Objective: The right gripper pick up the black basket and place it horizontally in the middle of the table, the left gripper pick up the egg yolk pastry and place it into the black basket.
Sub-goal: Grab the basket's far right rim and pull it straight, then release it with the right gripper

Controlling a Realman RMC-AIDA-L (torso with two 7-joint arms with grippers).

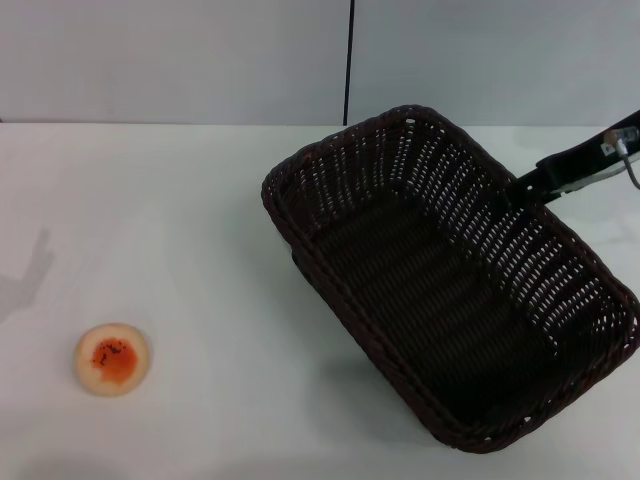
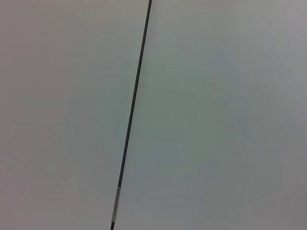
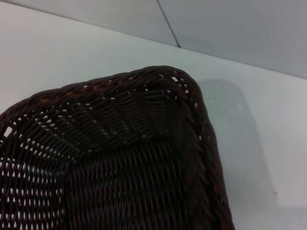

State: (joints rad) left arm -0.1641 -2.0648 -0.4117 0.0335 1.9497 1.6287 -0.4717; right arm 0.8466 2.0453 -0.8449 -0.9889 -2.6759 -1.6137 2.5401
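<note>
The black basket (image 1: 440, 285) is empty and sits skewed at the right of the white table (image 1: 190, 220), one corner pointing to the far side. It looks tilted, with a shadow under its near left side. My right gripper (image 1: 522, 186) reaches in from the right edge and its black fingers hold the basket's far right rim. The right wrist view shows a basket corner (image 3: 120, 143) from close above. The egg yolk pastry (image 1: 113, 359) lies alone at the near left of the table. My left gripper is out of view; the left wrist view shows only wall.
A grey wall with a dark vertical seam (image 1: 350, 60) stands behind the table. The seam also shows in the left wrist view (image 2: 134, 96). A faint arm shadow (image 1: 30, 280) falls on the table's left edge.
</note>
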